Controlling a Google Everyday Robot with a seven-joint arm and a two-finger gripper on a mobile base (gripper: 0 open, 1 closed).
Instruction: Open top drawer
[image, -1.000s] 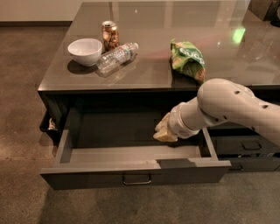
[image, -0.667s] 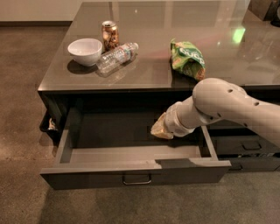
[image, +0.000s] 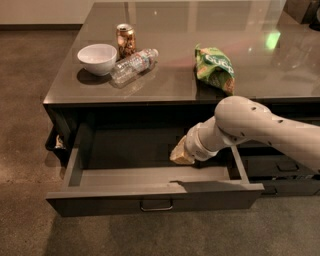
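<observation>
The top drawer (image: 110, 199) stays pulled out below the surface's (image: 170, 87) front edge. Only the gripper (image: 181, 155) has shifted slightly left inside it; open or closed, I cannot tell. Opening looks finished.

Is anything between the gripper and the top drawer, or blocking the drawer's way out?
Nothing visible does. The top drawer already stands pulled far out, and the gripper is over its inside, toward the right, with nothing between them. No object shows on the floor ahead of the drawer front.
</observation>
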